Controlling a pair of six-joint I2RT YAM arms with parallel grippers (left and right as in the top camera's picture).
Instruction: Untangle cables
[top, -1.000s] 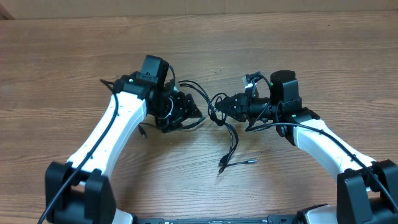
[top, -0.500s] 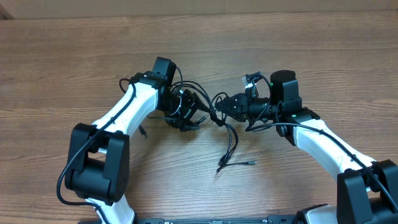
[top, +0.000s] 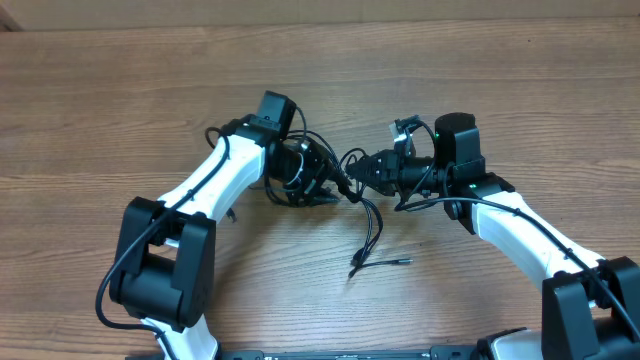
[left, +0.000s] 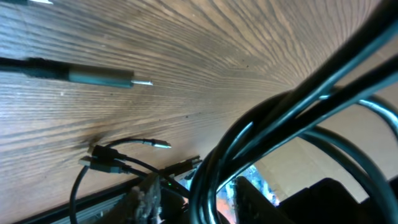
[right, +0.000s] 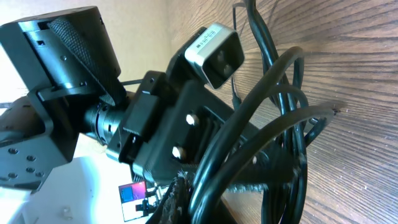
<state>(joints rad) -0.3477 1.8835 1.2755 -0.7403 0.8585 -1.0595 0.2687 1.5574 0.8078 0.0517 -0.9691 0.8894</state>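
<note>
For a clean separation, the left gripper (top: 333, 186) should have closed on one strand only, then drawn away slowly. Its jaws were partly open; whether they were moving could not be determined. The right gripper (top: 352, 172) was clenched on the cables (top: 368, 224). The knot hung between both grippers, and loose ends trailed onto the wooden table (top: 100, 100).

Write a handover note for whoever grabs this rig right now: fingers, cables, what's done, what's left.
Right gripper: shut on the cables at the knot.
Left gripper: pressed up to the same knot from the other side; its fingers are partly open; can't tell if they're moving.
Cables: one bundle between the two grippers, mid-table. Strands trail toward the robot, with plug ends lying on the wood.
Done: bundle gripped on the right; nothing separated.
Left: probably get a left grip on one strand, pull apart, then lay the cords out singly.
</note>
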